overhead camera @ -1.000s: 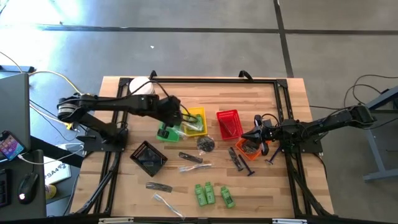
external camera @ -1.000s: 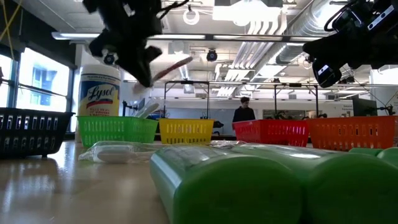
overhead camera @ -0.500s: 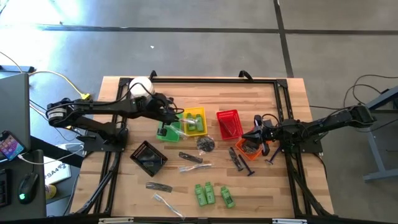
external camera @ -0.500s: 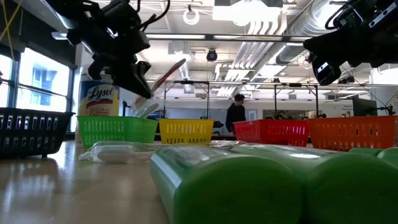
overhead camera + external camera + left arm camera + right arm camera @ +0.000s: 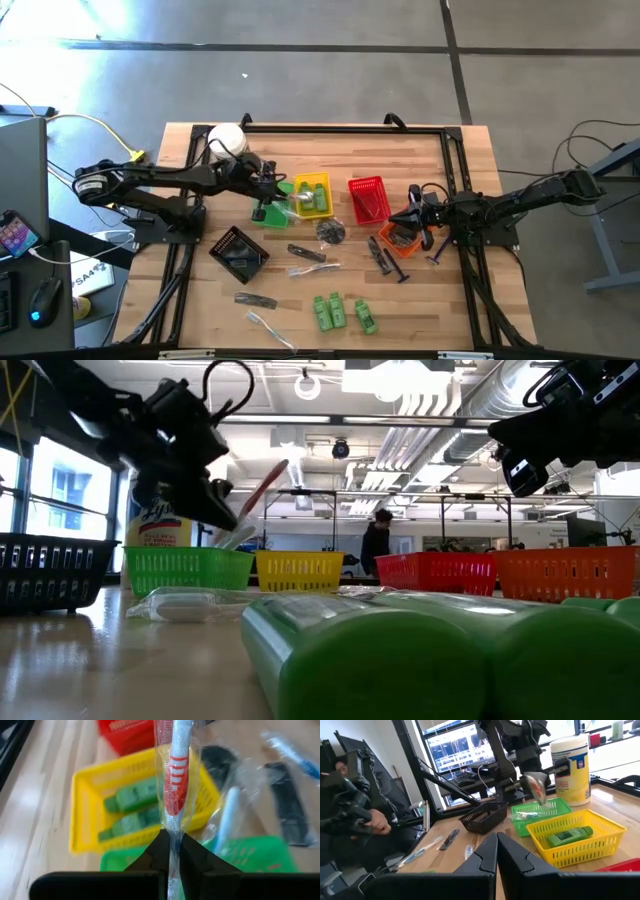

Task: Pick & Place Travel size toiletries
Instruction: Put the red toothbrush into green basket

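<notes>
My left gripper [image 5: 271,190] is shut on a clear-wrapped red and white stick [image 5: 174,775] and hangs over the green basket [image 5: 270,212]. The low view shows the gripper [image 5: 226,512] above that basket [image 5: 187,568]. Another wrapped stick [image 5: 228,817] lies in the green basket. Two green bottles [image 5: 131,810] lie in the yellow basket [image 5: 313,196]. My right gripper [image 5: 414,216] is shut, empty, beside the orange basket [image 5: 401,240]. Loose green bottles [image 5: 340,312], black sticks [image 5: 305,252] and a dark round piece [image 5: 331,232] lie on the table. My left gripper pinches the wrapped stick's near end [image 5: 171,832] between its two fingertips. The fingers come from the table's left, slanting down, and lie along the stick. The stick [image 5: 266,482] juts out past the fingers and slants upward, lifted clear above the green and yellow baskets.
A large white jar [image 5: 226,140] stands behind the left arm at the far left. A red basket [image 5: 367,198] sits right of the yellow one, a black basket [image 5: 238,252] nearer the front left. A person [image 5: 378,545] stands in the room beyond the table.
My left gripper has sunk toward the green basket, tipping less steeply downward. It stays shut on the wrapped stick, which has travelled with it and remains clear of the baskets.
</notes>
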Controlling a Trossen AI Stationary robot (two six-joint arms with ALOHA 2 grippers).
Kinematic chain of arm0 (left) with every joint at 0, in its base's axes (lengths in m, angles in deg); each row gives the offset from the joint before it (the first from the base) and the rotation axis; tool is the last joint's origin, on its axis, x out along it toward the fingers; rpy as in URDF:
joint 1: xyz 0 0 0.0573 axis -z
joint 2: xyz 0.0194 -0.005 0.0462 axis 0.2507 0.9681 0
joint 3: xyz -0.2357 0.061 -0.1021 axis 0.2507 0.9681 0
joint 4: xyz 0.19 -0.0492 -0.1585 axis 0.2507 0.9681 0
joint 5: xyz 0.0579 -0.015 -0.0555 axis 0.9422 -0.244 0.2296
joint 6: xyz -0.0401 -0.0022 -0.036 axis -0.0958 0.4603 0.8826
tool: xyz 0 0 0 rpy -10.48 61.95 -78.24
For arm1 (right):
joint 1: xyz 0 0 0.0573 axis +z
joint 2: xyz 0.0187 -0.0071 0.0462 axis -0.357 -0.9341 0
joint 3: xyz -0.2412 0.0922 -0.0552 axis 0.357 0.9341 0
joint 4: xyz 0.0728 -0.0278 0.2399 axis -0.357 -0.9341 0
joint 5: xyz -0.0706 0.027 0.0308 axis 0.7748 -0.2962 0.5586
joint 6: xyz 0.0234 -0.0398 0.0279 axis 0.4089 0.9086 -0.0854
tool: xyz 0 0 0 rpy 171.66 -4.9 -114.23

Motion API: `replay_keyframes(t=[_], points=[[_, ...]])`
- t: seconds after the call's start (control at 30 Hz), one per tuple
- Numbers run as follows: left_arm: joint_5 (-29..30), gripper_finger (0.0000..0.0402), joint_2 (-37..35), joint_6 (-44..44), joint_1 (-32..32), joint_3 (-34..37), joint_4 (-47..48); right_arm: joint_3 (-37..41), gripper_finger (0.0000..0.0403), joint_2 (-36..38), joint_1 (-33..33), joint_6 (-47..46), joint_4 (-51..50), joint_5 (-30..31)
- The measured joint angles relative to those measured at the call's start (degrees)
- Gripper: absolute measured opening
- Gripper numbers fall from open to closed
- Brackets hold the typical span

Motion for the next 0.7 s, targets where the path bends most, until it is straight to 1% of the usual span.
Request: replay_keyframes(t=[0.1,0.37,0.57,0.7], points=[[0.03,0.0016,0.0,1.49,-2.09,2.45,-3.37,0.0,0.0002,-0.01,0.0,-0.56,-0.02,0.0],[0.05,0.0016,0.0,0.87,-5.05,5.4,-3.47,0.0,0.0002,0.0,0.0,-0.48,-0.02,1.22],[0.25,0.0018,0.31,-0.43,-5.02,5.76,-3.29,0.0,0.0002,0.0,0.0,-0.47,-0.02,1.48],[0.29,0.0029,0.31,-0.3,-5.04,5.76,-3.0,0.0,0.0002,-0.01,0.0,-0.54,-0.02,1.53]])
